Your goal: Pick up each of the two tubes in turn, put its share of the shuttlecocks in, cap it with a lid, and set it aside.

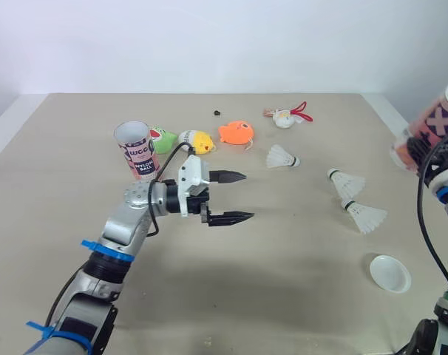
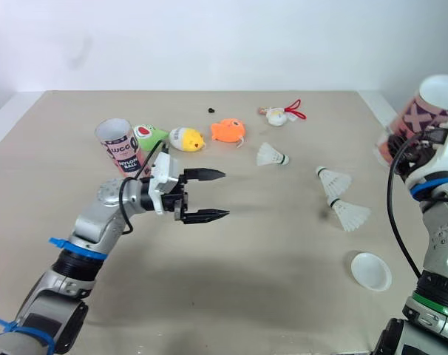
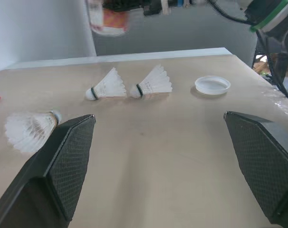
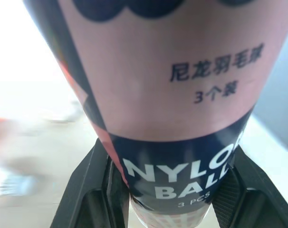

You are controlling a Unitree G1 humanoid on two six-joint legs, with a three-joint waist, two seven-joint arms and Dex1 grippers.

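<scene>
My right gripper (image 2: 401, 151) is shut on a pink and navy tube (image 2: 422, 115), held tilted in the air over the table's right edge; the right wrist view shows its fingers (image 4: 89, 183) clamping the tube (image 4: 177, 95). A second tube (image 1: 138, 150) stands upright at the left. My left gripper (image 1: 228, 197) hovers open and empty over the table's middle, to the right of that tube. Three white shuttlecocks lie on the table: one (image 1: 282, 157) centre right, two more (image 1: 347, 181) (image 1: 365, 216) further right. One white lid (image 1: 390, 274) lies near the front right.
Small toys sit at the back: a green one (image 1: 162, 139), a yellow one (image 1: 196, 140), an orange fish (image 1: 236, 132), and a white and red toy (image 1: 287, 117). A tiny dark object (image 1: 217, 113) lies behind them. The table's right edge (image 1: 390, 115) runs beside my right arm.
</scene>
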